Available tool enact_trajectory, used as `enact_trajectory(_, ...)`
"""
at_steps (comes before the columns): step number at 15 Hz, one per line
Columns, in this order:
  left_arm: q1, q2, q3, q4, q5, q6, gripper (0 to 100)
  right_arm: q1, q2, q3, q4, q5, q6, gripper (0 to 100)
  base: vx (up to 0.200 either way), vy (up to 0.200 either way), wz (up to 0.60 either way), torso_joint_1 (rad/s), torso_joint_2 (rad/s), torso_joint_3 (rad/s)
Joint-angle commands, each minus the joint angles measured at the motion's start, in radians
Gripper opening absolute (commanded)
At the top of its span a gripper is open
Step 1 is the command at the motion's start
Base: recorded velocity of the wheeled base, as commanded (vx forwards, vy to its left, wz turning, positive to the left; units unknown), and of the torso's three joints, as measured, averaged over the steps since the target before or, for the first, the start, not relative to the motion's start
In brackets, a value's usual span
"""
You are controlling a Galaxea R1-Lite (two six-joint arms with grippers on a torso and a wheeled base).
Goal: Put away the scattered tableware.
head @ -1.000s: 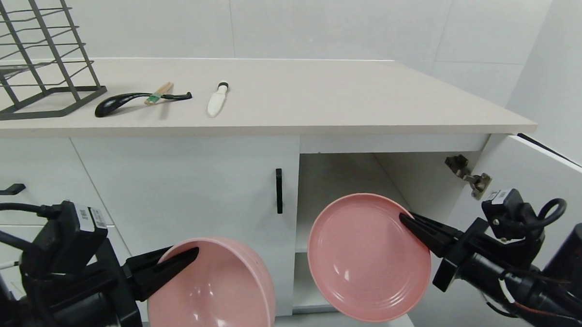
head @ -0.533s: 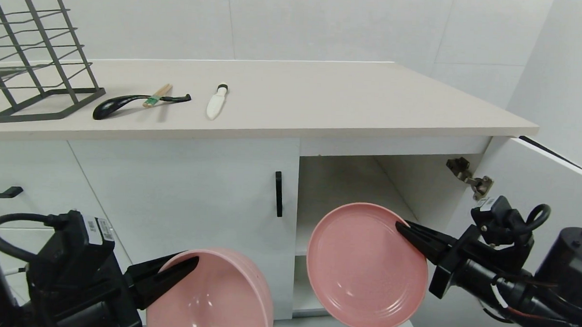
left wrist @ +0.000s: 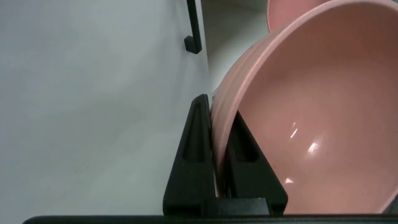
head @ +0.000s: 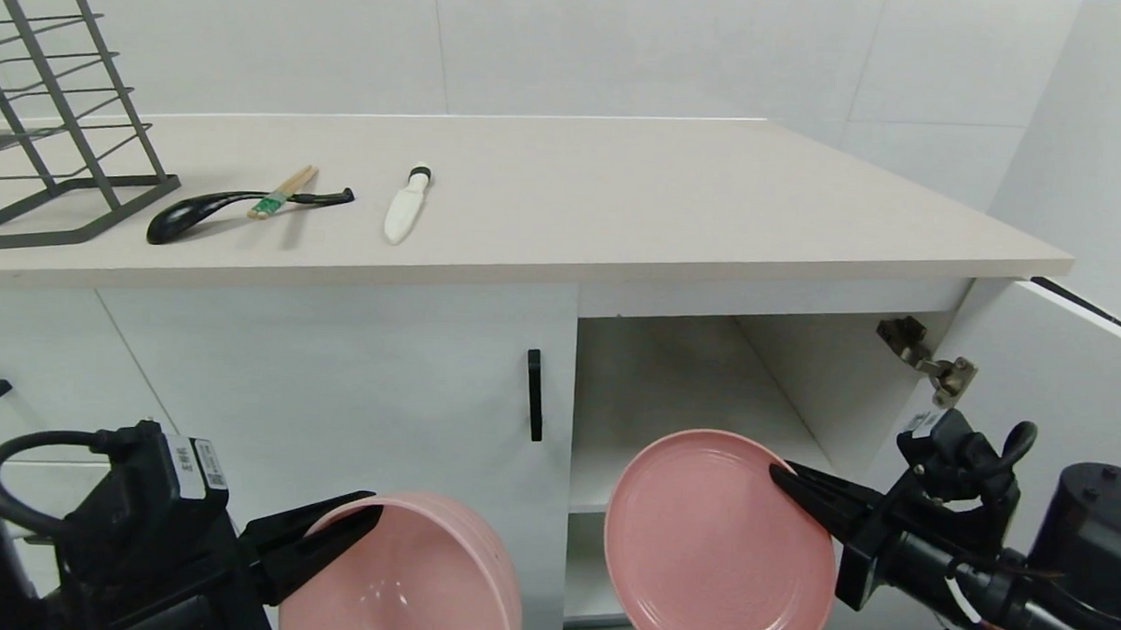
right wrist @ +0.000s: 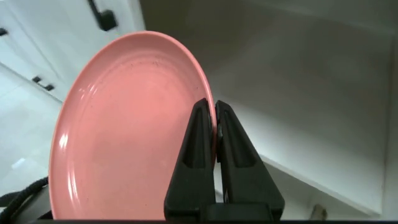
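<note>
My left gripper (head: 353, 522) is shut on the rim of a pink bowl (head: 421, 581), held low in front of the closed cabinet door (head: 333, 419). The left wrist view has the bowl (left wrist: 305, 124) clamped between the fingers (left wrist: 199, 143) of my left gripper (left wrist: 217, 130). My right gripper (head: 783, 477) is shut on the edge of a pink plate (head: 711, 544), held tilted before the open cabinet compartment (head: 669, 403). In the right wrist view the plate (right wrist: 124, 124) sits in my right gripper (right wrist: 214, 118). On the counter lie a black spoon (head: 191, 213), chopsticks (head: 280, 191) and a white knife (head: 406, 207).
A black wire rack (head: 45, 120) stands at the counter's far left. The cabinet's right door (head: 1053, 369) is swung open, its hinge (head: 932, 361) exposed. A shelf (head: 611, 466) divides the open compartment. A black handle (head: 533, 393) sits on the closed door.
The camera has shifted, so the counter sits lower and further left. Both arms have lowered in the picture, the plate and bowl still gripped.
</note>
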Motion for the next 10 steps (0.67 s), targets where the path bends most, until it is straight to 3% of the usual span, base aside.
enact_trajectory(1, 0.003, 0.001, 0.001, 0.001, 0.0, 0.007, 0, -0.054, 0.009, -0.002, -0.001, -0.046, 0.001, 0, 0.0, 0.0, 0.0, 0.0, 0.0, 0.0)
enact_trajectory(3, 0.006, 0.004, -0.002, -0.002, 0.0, 0.007, 0, -0.063, 0.064, -0.027, -0.001, -0.097, 0.03, 0, 0.0, 0.0, 0.0, 0.0, 0.0, 0.0)
enact_trajectory(7, 0.003, 0.005, 0.001, 0.004, 0.0, 0.012, 0, -0.058, 0.136, -0.013, -0.001, -0.103, 0.08, 0, 0.0, 0.0, 0.0, 0.0, 0.0, 0.0)
enact_trajectory(9, 0.0, 0.007, 0.016, 0.004, -0.001, 0.015, 0, -0.098, 0.184, -0.039, -0.001, -0.103, 0.106, 0, 0.0, 0.0, 0.0, 0.0, 0.0, 0.0)
enact_trajectory(10, 0.0, 0.01, 0.024, 0.007, -0.001, 0.038, 0, -0.118, 0.208, -0.043, -0.001, -0.103, 0.108, 0, 0.2, 0.0, 0.0, 0.002, 0.01, 0.007)
